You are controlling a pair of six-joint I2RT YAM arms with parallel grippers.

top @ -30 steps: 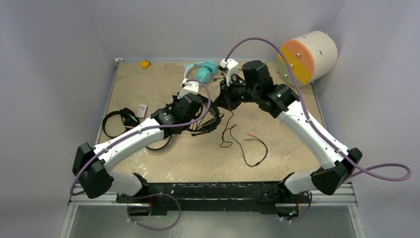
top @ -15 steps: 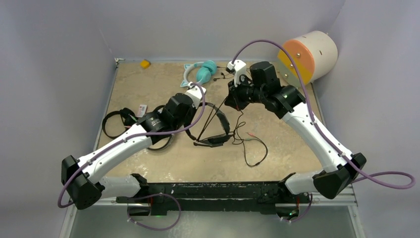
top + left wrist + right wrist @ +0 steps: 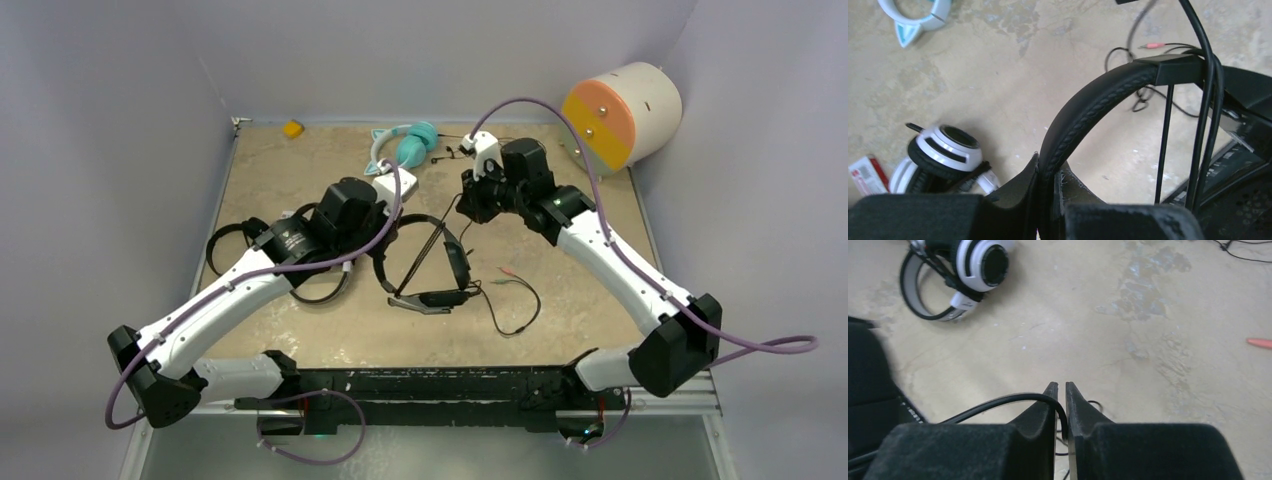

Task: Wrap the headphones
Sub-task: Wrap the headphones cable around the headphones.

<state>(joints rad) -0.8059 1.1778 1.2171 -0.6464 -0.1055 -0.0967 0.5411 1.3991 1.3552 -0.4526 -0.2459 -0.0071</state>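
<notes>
Left gripper (image 3: 1048,172) clamps the black headset (image 3: 1088,97) by its band. Right gripper (image 3: 1061,390), fingers nearly closed, pinches the cable (image 3: 998,402), lower centre.

Left arm (image 3: 235,290), right arm (image 3: 610,255): white link shells, black joints, purple cable (image 3: 530,99) looped along each. Right end effector (image 3: 1061,387): black fingers (image 3: 1040,412), possibly foam-padded.
</notes>
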